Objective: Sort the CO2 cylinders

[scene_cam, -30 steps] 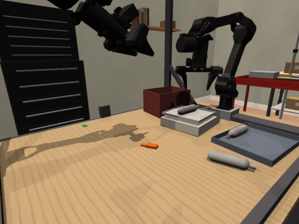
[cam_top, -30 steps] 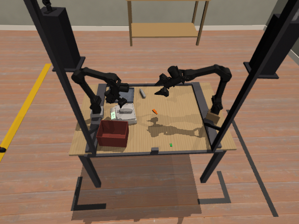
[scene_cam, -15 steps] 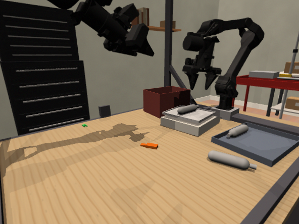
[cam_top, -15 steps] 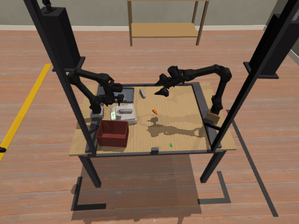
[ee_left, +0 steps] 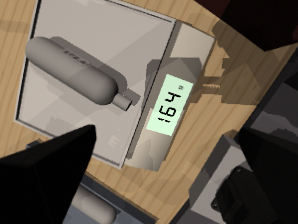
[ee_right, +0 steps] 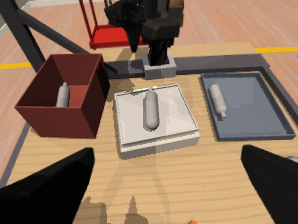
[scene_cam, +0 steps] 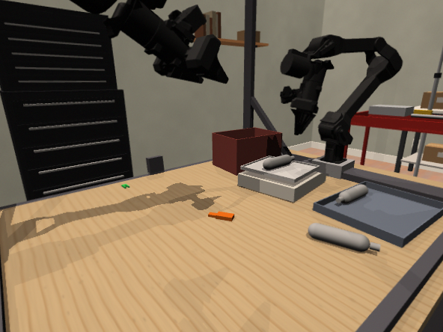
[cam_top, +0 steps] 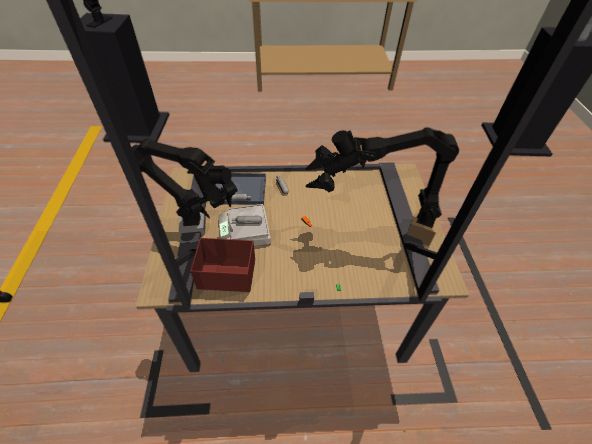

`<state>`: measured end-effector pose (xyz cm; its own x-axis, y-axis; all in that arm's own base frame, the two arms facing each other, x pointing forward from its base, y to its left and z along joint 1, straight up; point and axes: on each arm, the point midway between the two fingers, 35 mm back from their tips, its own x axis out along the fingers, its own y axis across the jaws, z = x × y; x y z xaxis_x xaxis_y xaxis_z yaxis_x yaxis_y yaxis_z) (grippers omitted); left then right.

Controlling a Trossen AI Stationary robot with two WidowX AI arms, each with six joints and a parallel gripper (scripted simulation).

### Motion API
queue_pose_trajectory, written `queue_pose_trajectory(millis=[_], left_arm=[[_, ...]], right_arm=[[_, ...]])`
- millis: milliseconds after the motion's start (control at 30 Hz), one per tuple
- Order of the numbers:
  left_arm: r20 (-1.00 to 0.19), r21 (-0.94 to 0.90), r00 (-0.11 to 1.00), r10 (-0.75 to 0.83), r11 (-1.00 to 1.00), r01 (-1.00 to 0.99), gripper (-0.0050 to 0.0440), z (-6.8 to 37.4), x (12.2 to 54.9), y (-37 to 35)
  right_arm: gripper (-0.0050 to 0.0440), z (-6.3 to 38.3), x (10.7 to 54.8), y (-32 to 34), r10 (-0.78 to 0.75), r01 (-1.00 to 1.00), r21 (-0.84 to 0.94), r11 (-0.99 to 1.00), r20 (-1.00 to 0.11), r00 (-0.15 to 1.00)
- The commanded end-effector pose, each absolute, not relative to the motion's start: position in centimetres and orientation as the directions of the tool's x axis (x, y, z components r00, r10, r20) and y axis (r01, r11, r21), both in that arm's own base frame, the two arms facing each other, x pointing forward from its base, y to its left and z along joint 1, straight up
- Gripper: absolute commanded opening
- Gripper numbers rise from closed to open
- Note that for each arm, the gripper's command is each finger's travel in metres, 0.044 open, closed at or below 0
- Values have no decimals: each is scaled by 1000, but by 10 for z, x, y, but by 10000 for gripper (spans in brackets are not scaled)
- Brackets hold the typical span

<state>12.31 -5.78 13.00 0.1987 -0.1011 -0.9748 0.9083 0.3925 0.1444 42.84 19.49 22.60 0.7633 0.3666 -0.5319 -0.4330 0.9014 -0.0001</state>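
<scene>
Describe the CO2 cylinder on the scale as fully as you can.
The CO2 cylinder on the scale is plain grey, with a matte, metal-looking body, a rounded end and a narrow neck at the other. Dark characters are stamped along its side, too small to read with certainty. It lies on its side on the scale's pale top plate, neck toward the lit display. Neither arm's jaws touch it.
</scene>
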Motion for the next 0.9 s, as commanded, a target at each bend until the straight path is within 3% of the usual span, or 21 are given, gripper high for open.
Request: queue_pose_trajectory(millis=[0, 400, 867], left_arm=[[-967, 151, 237, -92, 539, 828, 440, 126, 117, -56], [-942, 44, 307, -134, 859, 510, 440, 114, 104, -55], [-940, -1, 311, -138, 916, 402, 440, 110, 102, -55]], right_arm=[[440, 238, 428, 195, 372, -432, -1, 902, -507, 778], [440, 238, 428, 195, 372, -432, -1, 902, -507, 778], [440, 238, 428, 195, 372, -432, -1, 902, -507, 778]])
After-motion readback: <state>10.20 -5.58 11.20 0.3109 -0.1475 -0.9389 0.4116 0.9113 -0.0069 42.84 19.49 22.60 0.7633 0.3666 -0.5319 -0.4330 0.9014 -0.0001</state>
